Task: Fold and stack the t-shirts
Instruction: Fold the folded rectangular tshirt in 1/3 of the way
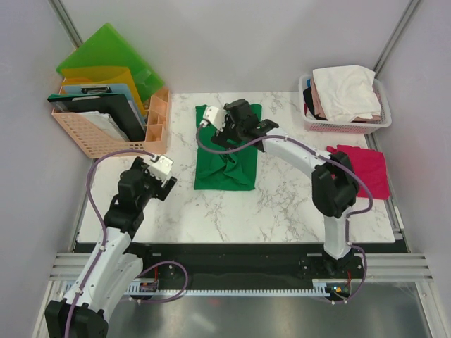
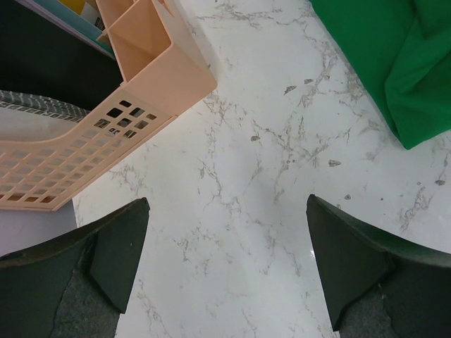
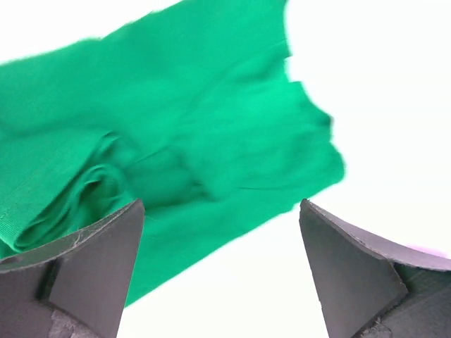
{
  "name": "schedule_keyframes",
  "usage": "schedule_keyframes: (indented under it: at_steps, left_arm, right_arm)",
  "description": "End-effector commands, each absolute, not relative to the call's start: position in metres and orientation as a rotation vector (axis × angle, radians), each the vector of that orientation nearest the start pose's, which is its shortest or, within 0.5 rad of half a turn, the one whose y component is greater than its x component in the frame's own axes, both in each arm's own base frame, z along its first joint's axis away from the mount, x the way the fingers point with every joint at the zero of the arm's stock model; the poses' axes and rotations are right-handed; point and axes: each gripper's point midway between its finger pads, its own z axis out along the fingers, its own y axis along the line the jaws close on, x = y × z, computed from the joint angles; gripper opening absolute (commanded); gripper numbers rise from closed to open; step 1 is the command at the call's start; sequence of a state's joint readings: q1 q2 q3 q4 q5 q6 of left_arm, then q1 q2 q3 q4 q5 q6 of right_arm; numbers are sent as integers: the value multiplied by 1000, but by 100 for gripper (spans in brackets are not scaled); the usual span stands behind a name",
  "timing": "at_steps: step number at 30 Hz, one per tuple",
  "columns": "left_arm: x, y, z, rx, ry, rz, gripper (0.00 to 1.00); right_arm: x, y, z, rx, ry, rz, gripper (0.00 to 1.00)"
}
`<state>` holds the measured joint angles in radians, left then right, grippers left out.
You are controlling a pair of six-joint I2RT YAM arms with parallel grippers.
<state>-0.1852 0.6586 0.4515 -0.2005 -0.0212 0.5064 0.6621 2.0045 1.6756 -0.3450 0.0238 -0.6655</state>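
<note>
Over far end of green t-shirt [image 1: 227, 162]: right gripper [image 3: 220, 204], jaws spread wide, nothing held, bunched cloth beneath. Left of green t-shirt: left gripper [image 2: 227, 201], jaws fully apart, empty, above bare marble table [image 2: 246, 141]. Right of it: magenta t-shirt [image 1: 366, 169] lying at table edge. Far right: white basket [image 1: 384, 121], heaped tees [image 1: 345, 88] inside, white uppermost. Far left: peach rack [image 1: 77, 137] holding folders [image 1: 106, 53], clipboard [image 1: 91, 102].

Centre green tee [image 1: 227, 160], right magenta tee [image 1: 368, 167], far-right white tee [image 1: 345, 90]; table [image 1: 282, 204] white marble w/ grey veins.
</note>
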Motion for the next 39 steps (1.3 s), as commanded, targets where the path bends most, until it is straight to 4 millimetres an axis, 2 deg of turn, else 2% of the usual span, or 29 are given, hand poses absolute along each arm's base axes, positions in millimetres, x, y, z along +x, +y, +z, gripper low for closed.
schedule_keyframes:
  at_steps: [1, 3, 4, 6, 7, 8, 9, 10, 11, 12, 13, 17, 19, 21, 26, 36, 39]
  left_arm:
    - [276, -31, 154, 630, 1876, 191, 100]
    - [276, -31, 154, 632, 1876, 192, 100]
    - [276, -31, 154, 630, 1876, 191, 100]
    - [276, -30, 154, 629, 1880, 190, 100]
    - [276, -31, 153, 629, 1883, 188, 100]
    - [277, -31, 153, 627, 1885, 186, 100]
    - [278, -35, 151, 641, 1883, 165, 100]
    - [278, -36, 151, 641, 1885, 162, 100]
    - [279, -36, 150, 639, 1889, 159, 100]
    - [279, -36, 150, 640, 1890, 155, 100]
    - [280, -37, 150, 642, 1891, 156, 100]
    - [280, -36, 149, 640, 1896, 160, 100]
    - [279, -38, 145, 651, 1907, 148, 100]
    - [280, -41, 143, 668, 1915, 131, 100]
    - [282, -43, 138, 678, 1934, 115, 100]
    - [279, -39, 142, 669, 1915, 140, 100]
    - [278, -38, 141, 668, 1916, 145, 100]
  right_arm:
    - [461, 293, 246, -1092, 1702, -84, 98]
    - [448, 286, 250, -1057, 1754, -57, 98]
    - [431, 279, 245, -1028, 1847, 1, 98]
    - [396, 288, 230, -1118, 1926, 190, 98]
    - [369, 282, 211, -1161, 2000, 263, 79]
    - [348, 290, 202, -1187, 2023, 397, 23]
    - [334, 287, 192, -1192, 2054, 440, 0]
    - [317, 280, 173, -1197, 2097, 470, 0]
    - [309, 277, 164, -1200, 2116, 491, 0]
    - [298, 269, 145, -1206, 2164, 486, 0]
    - [297, 268, 145, -1196, 2149, 491, 0]
    - [279, 268, 118, -1242, 2194, 537, 0]
    - [276, 270, 109, -1262, 2208, 534, 0]
    - [277, 272, 107, -1259, 2207, 541, 0]
    - [283, 294, 110, -1283, 2163, 537, 0]
    - [302, 354, 87, -1352, 2144, 548, 0]
    - [307, 369, 86, -1358, 2132, 556, 0]
